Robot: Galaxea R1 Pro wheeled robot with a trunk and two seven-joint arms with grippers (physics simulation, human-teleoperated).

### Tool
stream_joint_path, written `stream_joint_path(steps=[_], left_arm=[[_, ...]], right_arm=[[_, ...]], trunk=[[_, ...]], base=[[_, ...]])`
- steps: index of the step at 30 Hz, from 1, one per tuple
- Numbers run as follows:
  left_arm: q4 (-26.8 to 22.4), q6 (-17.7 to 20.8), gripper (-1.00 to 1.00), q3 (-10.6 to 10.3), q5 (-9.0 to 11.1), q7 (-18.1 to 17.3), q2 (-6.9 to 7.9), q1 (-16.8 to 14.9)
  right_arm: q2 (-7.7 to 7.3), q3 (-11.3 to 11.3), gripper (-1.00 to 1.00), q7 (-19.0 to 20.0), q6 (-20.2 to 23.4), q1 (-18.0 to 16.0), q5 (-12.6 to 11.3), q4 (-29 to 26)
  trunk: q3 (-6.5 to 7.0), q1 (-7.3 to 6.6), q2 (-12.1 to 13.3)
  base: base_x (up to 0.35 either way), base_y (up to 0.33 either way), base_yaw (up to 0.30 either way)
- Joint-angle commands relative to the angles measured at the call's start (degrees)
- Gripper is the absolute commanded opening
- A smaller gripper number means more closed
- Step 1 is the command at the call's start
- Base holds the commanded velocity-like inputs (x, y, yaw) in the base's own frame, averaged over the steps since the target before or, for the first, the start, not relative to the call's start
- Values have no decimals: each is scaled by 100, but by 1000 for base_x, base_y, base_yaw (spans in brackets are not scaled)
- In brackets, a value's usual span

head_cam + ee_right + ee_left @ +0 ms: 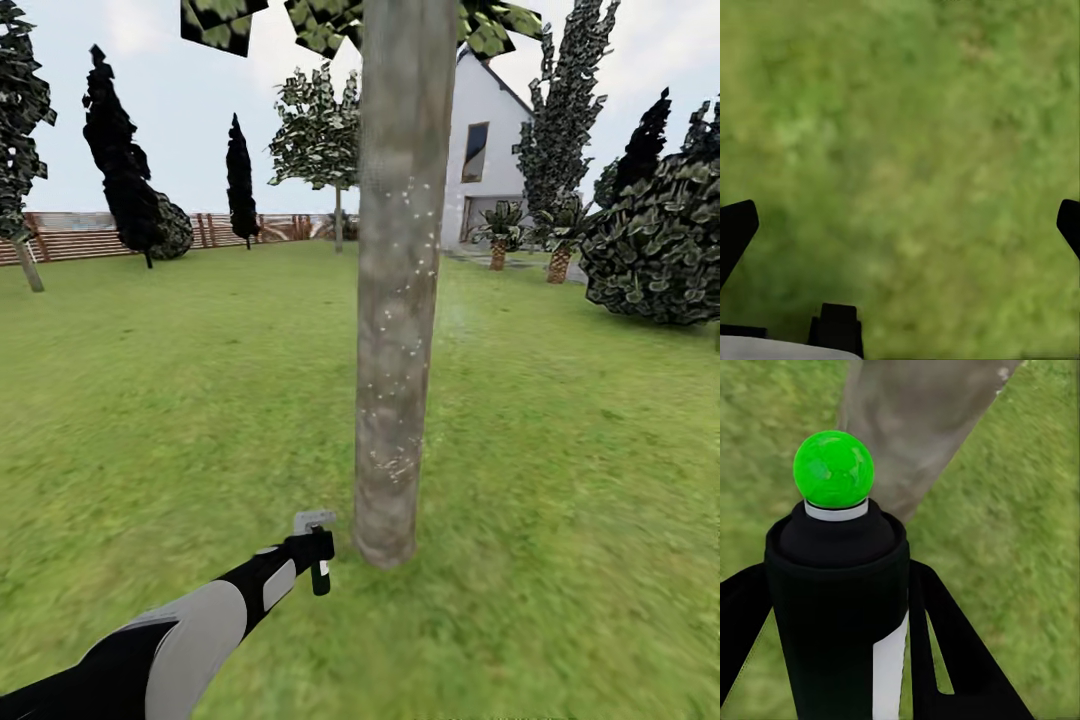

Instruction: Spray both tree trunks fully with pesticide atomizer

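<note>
A thick, mottled grey-brown tree trunk (400, 300) stands in the middle of the lawn, dotted with small white specks. My left gripper (316, 545) hangs low just left of its base, shut on the pesticide atomizer (320, 578). In the left wrist view the atomizer (840, 585) is a black bottle with a pale mark and a green ball top, held between the black fingers (945, 660), with the trunk (915, 427) close beyond it. My right gripper (900, 225) stands open over bare grass. Another tree (320, 130) with a thin bare trunk rises far back near the fence.
A brown slat fence (80, 240) closes the lawn at the back left, with dark conifers (120, 160) before it. The white house (480, 150) stands behind at the right, with short palm-like plants (498, 235) and a large leafy bush (660, 240). Grass surrounds the trunk.
</note>
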Motion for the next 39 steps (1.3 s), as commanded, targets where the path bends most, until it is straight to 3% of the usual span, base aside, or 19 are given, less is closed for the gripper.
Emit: stream_joint_path(steps=[1, 12, 39], left_arm=[[2, -12, -100, 43, -21, -15, 0, -2], [6, -11, -100, 43, -21, -15, 0, -2], [8, -17, -100, 43, -21, -15, 0, -2]], right_arm=[[3, 42, 100, -44, -32, -13, 34, 29], [12, 46, 100, -37, -24, -11, 34, 29], [26, 51, 100, -35, -22, -12, 34, 38]], trunk=[[-5, 0, -3], [-1, 0, -3], [65, 0, -3]], base=[[5, 350, -223], [1, 350, -166], [35, 349, -269]])
